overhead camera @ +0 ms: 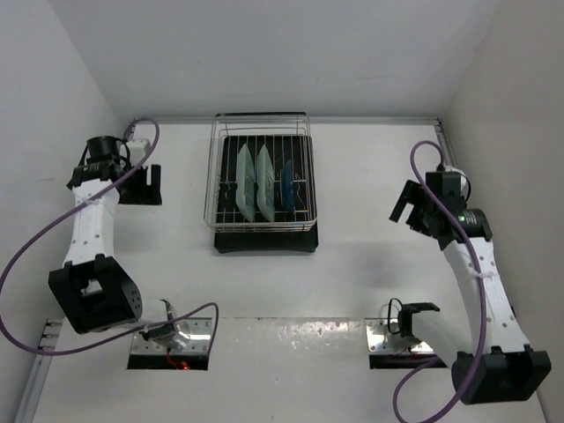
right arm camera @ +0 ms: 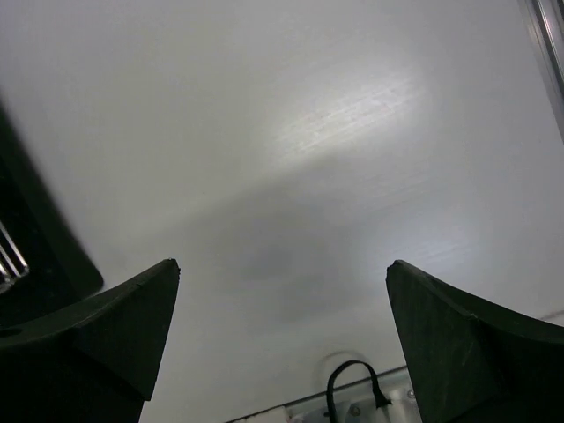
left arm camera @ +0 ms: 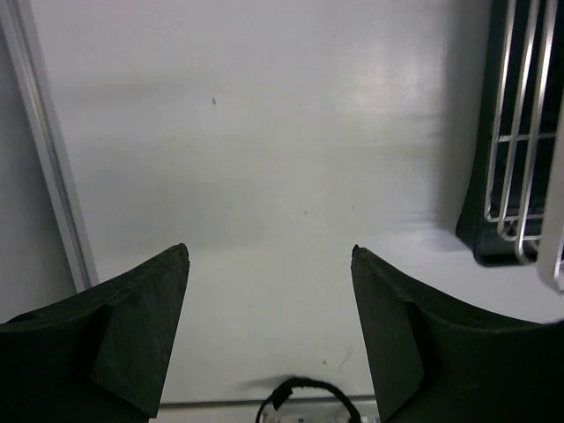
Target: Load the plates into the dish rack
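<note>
The chrome wire dish rack (overhead camera: 263, 141) stands on its black tray at the back middle of the table. Two pale mint-green plates (overhead camera: 246, 182) (overhead camera: 264, 181) and one dark blue plate (overhead camera: 287, 183) stand on edge between its bars. My left gripper (overhead camera: 141, 183) is open and empty to the left of the rack. In the left wrist view the left gripper (left arm camera: 269, 251) has its jaws wide apart over bare table, with the rack's edge (left arm camera: 515, 132) at the right. My right gripper (overhead camera: 408, 207) is open and empty to the right of the rack. The right wrist view shows the right gripper (right arm camera: 282, 264) over bare table.
White walls close in the table at the left, back and right. Two metal mounting plates (overhead camera: 172, 344) (overhead camera: 401, 342) with cables sit at the near edge. A metal rail (left arm camera: 48, 167) runs along the table's left side.
</note>
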Controlling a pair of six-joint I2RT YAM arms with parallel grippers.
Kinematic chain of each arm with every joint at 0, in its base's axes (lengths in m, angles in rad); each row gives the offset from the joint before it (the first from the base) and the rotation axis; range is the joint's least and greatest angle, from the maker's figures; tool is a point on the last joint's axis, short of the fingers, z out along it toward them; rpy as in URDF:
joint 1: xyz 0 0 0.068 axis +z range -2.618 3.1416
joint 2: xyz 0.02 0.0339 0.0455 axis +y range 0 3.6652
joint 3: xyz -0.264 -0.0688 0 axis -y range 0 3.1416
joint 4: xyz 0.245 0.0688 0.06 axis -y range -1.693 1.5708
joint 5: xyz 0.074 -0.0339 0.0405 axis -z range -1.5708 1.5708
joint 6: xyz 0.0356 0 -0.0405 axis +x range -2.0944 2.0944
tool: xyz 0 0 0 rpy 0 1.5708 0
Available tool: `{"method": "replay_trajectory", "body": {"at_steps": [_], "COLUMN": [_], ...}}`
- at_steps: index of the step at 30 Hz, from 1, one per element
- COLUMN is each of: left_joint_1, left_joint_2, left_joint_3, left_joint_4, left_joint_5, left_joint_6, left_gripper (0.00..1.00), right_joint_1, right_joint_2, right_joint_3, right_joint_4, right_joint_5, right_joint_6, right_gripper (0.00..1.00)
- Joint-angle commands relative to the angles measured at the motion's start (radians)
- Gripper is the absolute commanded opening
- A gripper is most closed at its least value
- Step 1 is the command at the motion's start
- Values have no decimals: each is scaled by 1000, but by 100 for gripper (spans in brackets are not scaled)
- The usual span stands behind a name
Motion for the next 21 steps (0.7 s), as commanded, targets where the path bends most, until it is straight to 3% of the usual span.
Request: {"method": "replay_trajectory", "body": {"at_steps": [1, 6, 21], "left_joint_1": [17, 28, 28], "left_joint_2": [-77, -133, -173], "left_joint_3": [-97, -163, -163], "left_joint_4": [28, 51, 60], "left_joint_5": [-30, -41, 8], "left_joint_6": [22, 11, -7], "left_gripper": [79, 80, 80], "right_joint_1": [-10, -10, -10], "right_joint_2": [-83, -152, -246], "right_joint_3": [-65, -91, -128], "right_joint_4": [9, 16, 39], "right_joint_5": [61, 53, -7], "right_joint_6": [32, 24, 19], "right_gripper": [100, 100, 100]}}
